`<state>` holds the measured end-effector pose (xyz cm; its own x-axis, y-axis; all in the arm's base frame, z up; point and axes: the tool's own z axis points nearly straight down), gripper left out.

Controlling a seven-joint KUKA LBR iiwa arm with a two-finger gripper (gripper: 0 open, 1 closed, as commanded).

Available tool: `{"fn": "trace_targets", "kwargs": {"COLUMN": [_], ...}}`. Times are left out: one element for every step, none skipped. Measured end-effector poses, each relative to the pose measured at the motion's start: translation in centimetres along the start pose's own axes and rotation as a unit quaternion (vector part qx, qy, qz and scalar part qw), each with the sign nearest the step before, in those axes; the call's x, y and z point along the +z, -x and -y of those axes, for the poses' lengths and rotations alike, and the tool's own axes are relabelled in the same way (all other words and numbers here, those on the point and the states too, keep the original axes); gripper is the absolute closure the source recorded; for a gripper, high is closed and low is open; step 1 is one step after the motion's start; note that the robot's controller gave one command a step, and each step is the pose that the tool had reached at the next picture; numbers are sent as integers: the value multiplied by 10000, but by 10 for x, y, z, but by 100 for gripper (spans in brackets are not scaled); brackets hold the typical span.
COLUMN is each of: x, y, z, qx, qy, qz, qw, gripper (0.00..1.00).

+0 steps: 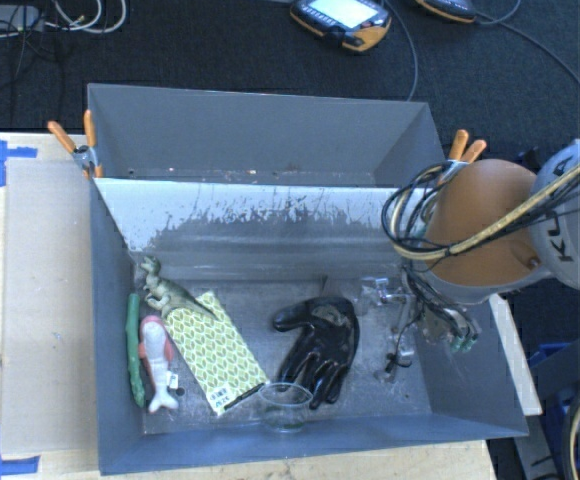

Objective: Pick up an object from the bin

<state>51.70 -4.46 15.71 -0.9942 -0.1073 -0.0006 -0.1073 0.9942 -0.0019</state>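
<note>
My gripper [402,336] hangs low over the right part of the bin floor, under the arm's orange cover, with nothing seen in it. A black glove [320,350] lies just to its left, palm down, cuff toward the back. At the glove's near end a clear round cup [286,405] rests by the front wall.
Left of the glove lies a flat packet with a green leaf pattern [215,352]. Along the left wall sit a white and red toy [156,364], a green stick [133,353] and a small grey-green dinosaur figure [157,284]. The bin's sloping right wall is close beside the gripper.
</note>
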Motion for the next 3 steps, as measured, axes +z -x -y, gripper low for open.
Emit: {"fn": "trace_targets", "kwargs": {"x": [15,23,65], "y": [-3,0,-8], "z": [-27,-22,-26], "qx": [-1766,-2286,-3090], "qy": [28,12,32], "qz": [-16,19,-26], "qw": [9843,9735,9510], "gripper": [0,0,0]}}
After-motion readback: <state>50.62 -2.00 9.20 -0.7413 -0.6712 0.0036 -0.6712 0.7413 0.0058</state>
